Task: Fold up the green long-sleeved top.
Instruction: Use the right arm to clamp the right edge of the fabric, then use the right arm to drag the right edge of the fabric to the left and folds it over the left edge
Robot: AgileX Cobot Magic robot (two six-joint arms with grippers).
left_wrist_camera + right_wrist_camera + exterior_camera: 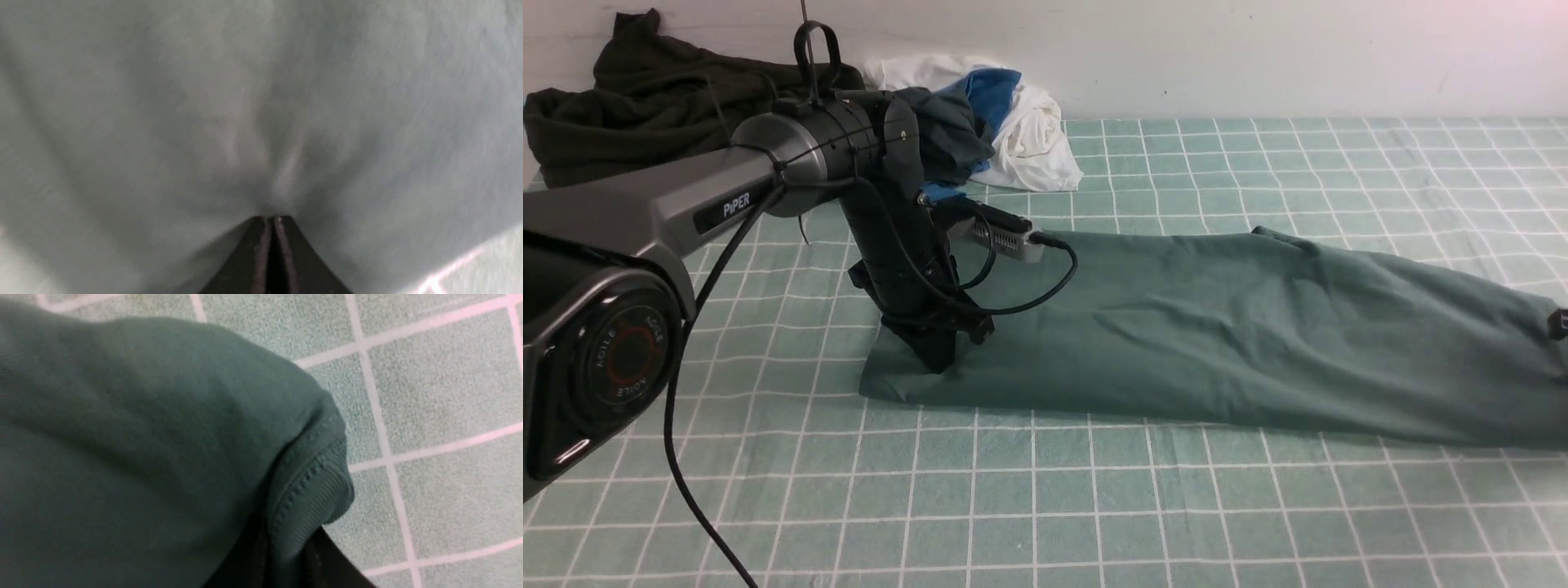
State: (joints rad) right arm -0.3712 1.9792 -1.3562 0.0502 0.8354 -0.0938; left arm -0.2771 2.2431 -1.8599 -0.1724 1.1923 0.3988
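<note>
The left gripper (931,358) stands on the left end of the green long-sleeved top (1258,327). Its fingers (250,261) are pressed together, and the cloth bunches up at their tips, but they do not pinch it. The top lies flat in one long, thin strip across the middle of the worktop. No sleeves stick out, so the sides look tucked in already. At the far right end, the right gripper (1558,323) has its fingers (329,561) clamped on the ribbed edge of the top. Only the right end looks held, and the strip is not yet folded end to end, so that part seems left to do. The worktop is covered by a pale green checked cloth (1094,506). At the back left lies a very dark garment (645,90), then a pile of grey-blue, blue and white clothes (1021,122), all against a plain white wall (1298,49).
</note>
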